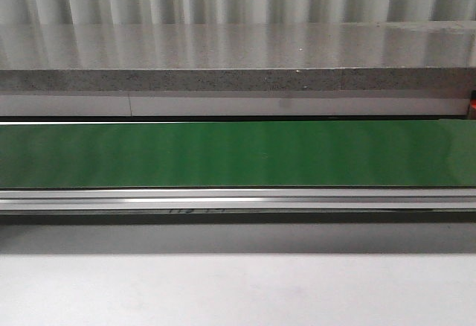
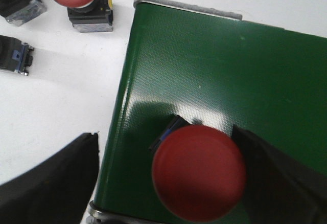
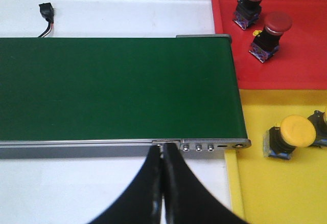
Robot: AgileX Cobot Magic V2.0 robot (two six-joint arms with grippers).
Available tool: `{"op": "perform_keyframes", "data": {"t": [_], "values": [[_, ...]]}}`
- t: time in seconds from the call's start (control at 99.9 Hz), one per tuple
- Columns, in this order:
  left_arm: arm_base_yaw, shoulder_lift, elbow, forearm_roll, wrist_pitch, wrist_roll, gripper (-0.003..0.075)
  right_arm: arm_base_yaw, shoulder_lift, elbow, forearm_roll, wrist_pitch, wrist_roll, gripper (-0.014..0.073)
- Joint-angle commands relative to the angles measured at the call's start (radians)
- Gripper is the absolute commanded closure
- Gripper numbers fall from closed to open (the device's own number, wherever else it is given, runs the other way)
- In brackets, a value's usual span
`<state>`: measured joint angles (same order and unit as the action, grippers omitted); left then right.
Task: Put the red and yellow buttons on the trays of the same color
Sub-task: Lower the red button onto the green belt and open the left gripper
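Red buttons [image 3: 263, 34] in red tray [image 3: 301, 65].

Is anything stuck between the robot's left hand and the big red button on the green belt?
No. In the left wrist view the red button sits on the green belt, right between the open fingers of the left end effector. One finger looks right against its cap; nothing else sits in between.

button [image 2: 199, 179] on belt [image 2: 214, 70] | two buttons [image 3: 263, 27] in tray [image 3: 306, 55]
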<state>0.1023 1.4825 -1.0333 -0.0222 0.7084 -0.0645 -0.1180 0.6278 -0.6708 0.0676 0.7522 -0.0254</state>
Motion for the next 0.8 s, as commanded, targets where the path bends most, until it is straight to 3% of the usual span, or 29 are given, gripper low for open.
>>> {"op": "perform_keyframes", "data": {"t": [0.0,0.35,0.56,0.791], "values": [[-0.015,-0.048,-0.034,-0.011,-0.023,0.005,0.0142,0.002,-0.003,-0.026,0.000,-0.058,-0.009,0.0661],[-0.092,-0.132,-0.119,0.006,-0.018,0.032,0.0142,0.002,-0.003,-0.026,0.000,-0.058,-0.009,0.0661],[-0.023,-0.134,-0.128,0.022,-0.024,0.028,0.0142,0.002,-0.003,-0.026,0.000,-0.058,-0.009,0.0661],[0.125,-0.071,-0.128,0.022,-0.024,0.028,0.0142,0.002,-0.003,-0.026,0.000,-0.058,-0.009,0.0661]]}}
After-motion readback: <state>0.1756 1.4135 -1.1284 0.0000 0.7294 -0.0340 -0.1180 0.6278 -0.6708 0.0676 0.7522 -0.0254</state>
